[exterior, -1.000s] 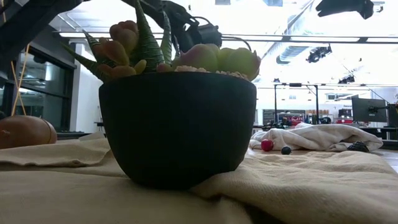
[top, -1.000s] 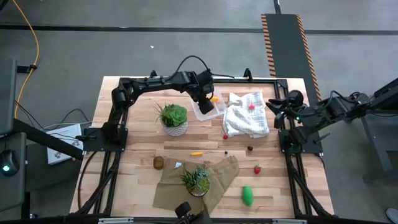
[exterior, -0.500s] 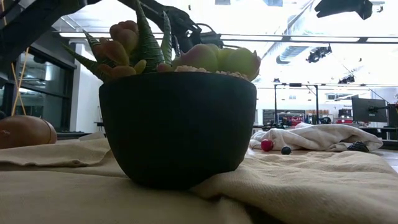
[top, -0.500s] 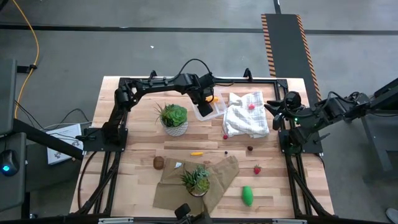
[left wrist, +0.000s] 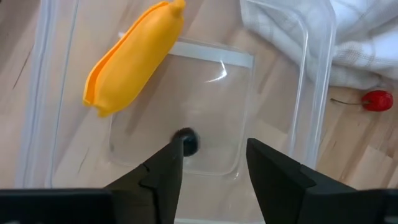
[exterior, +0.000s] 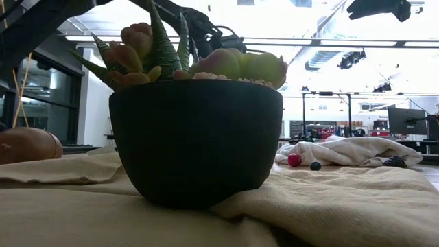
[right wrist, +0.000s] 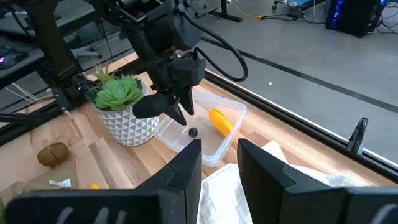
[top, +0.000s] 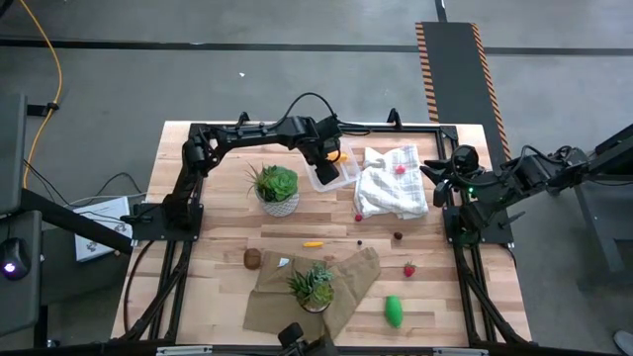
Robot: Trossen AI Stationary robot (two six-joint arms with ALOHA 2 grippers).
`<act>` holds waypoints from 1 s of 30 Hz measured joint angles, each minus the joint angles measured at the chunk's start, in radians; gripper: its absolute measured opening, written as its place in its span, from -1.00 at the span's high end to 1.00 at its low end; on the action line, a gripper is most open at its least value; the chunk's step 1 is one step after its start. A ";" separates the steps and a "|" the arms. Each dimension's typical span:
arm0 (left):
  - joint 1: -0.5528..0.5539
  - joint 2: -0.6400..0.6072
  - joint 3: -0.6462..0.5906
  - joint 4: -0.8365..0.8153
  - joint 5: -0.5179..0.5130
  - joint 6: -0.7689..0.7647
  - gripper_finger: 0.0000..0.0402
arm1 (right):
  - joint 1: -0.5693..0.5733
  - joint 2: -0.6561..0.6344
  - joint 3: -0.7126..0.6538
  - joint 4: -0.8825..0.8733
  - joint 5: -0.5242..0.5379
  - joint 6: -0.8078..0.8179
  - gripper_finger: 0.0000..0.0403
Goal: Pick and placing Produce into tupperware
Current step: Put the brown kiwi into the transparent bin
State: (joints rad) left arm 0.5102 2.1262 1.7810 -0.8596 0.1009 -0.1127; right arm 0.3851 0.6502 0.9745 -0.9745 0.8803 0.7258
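Left gripper (left wrist: 211,155) hangs directly over the tupperware (top: 330,168) at the far middle of the table, between the white-potted plant (top: 276,188) and the white cloth (top: 393,182). Its fingers are parted and hold nothing. Below them, inside the container, lie two produce items: one yellow oblong piece (left wrist: 134,57) and one tiny dark ball (left wrist: 188,142), the ball just off the tip of one finger.

Right gripper (right wrist: 219,163) waits at the right edge of the table, aimed across at the container; its fingers stand slightly apart with nothing between them.

Produce outside the container, by count from the high view:
- Red berries: three. One on the cloth (top: 401,169), one just off the cloth's near-left corner (top: 358,218), one on bare wood nearer the front (top: 408,269).
- Yellow pieces: one small one (top: 313,243) mid-table.
- Brown ball: one (top: 252,259), beside the brown cloth (top: 341,292).
- Green piece: one (top: 394,311), near the front edge.
- Tiny dark pieces: two (top: 359,242) (top: 398,236), near the cloth's front edge.

Plants: two. The second (top: 315,284) sits in a dark pot on the brown cloth.
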 joint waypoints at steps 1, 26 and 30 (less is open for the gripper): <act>0.000 0.000 0.000 0.001 0.000 0.000 0.17 | 0.000 0.000 0.000 0.000 0.000 0.000 0.53; 0.000 -0.032 0.517 -0.480 -0.034 0.073 0.55 | 0.000 0.005 0.000 -0.028 -0.024 0.000 0.53; 0.000 -0.084 0.529 -0.552 -0.079 0.056 0.58 | 0.000 0.005 0.000 -0.031 -0.024 0.000 0.53</act>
State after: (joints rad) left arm 0.5098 2.0419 2.3100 -1.4117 0.0224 -0.0572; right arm 0.3851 0.6552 0.9745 -1.0054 0.8558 0.7256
